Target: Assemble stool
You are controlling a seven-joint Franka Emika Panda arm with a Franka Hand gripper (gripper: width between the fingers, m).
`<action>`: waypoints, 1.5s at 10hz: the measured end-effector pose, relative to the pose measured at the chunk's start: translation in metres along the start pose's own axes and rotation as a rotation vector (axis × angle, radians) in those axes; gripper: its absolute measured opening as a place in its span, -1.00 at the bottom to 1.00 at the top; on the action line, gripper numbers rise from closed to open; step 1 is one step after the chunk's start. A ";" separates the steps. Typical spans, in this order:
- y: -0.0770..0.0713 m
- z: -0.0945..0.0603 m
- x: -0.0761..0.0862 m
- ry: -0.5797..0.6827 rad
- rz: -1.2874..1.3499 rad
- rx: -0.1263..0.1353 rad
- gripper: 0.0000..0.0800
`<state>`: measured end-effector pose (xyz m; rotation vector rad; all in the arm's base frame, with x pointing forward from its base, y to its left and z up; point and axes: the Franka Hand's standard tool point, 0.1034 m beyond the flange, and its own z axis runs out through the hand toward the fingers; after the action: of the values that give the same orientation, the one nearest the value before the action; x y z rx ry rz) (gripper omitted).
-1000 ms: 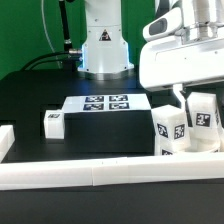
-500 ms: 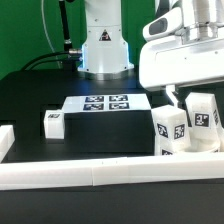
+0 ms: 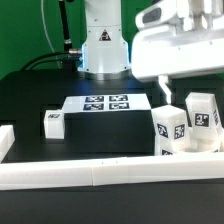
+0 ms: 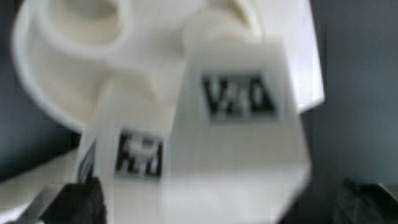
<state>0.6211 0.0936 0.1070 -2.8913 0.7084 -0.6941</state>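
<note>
Two white leg blocks with tags stand upright at the exterior view's right, one nearer and one farther. A third leg block lies alone on the left. My gripper hangs just above the farther upright leg, clear of it. In the blurred wrist view the round white seat fills the picture, with a tagged leg on it. My gripper shows dark fingers far apart at either side, open and holding nothing. In the exterior view the seat is mostly hidden.
The marker board lies mid-table before the robot base. A long white rail runs along the front and a short one stands at the left. The table top is black.
The gripper has risen and shifted toward the exterior view's left, away from the upright legs. The leg blocks have not moved.
</note>
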 end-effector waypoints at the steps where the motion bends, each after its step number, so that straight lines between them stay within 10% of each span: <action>1: -0.001 -0.001 0.001 -0.024 0.005 -0.005 0.62; 6: 0.002 -0.001 0.006 -0.348 0.057 -0.078 0.62; 9: -0.001 0.002 0.005 -0.351 0.037 -0.077 0.62; 11: -0.025 0.007 -0.009 -0.358 -0.151 -0.016 0.62; 15: -0.039 -0.003 -0.014 -0.311 -0.560 0.024 0.62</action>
<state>0.6250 0.1348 0.1115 -3.0775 -0.1527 -0.2645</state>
